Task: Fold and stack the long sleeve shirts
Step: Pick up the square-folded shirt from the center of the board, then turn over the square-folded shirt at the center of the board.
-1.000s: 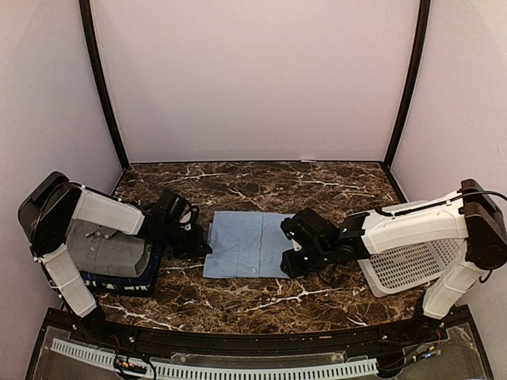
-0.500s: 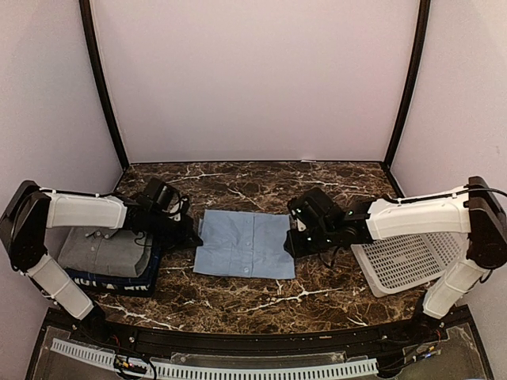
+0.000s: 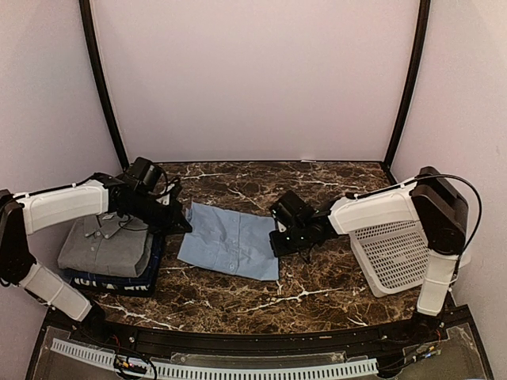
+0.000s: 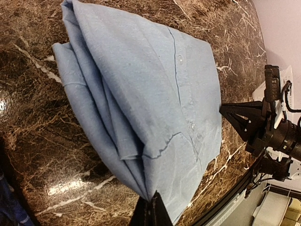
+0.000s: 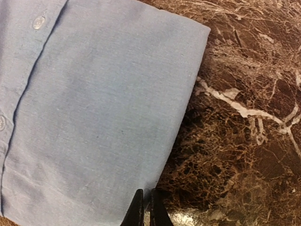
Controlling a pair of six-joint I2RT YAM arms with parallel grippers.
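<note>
- Three shirts in view, and the one you're working on is the light blue shirt [image 3: 230, 241]. It's folded into a rough rectangle in the middle of the marble table [image 3: 317, 293], skewed a bit so its left end sits farther back than its right end.
- Your left gripper [image 3: 181, 227] is at the shirt's left edge. In the left wrist view the fingers are pressed tight together with the middle of the blue cloth's left edge pinched between them, and the layers bunch into long folds running away from that pinch.
- Your right gripper [image 3: 277, 240] is at the opposite, right edge. In the right wrist view the fingers are nearly together with the folded edge running in between them, so it looks clamped on the cloth there. The rest of that side lies flat on the marble.
- The button placket faces up, and you can see a couple of buttons [image 4: 179, 59] along it.
- The other two are stacked at the left of the table, just beside the blue one. The grey collared shirt [image 3: 103, 245] is on top, folded, with its collar at the far end, and the dark navy shirt [image 3: 111, 279] is underneath, showing along the near and right edges.
- The white lattice basket [image 3: 396, 253] sits at the right side, apart from the blue shirt, under your right arm.
</note>
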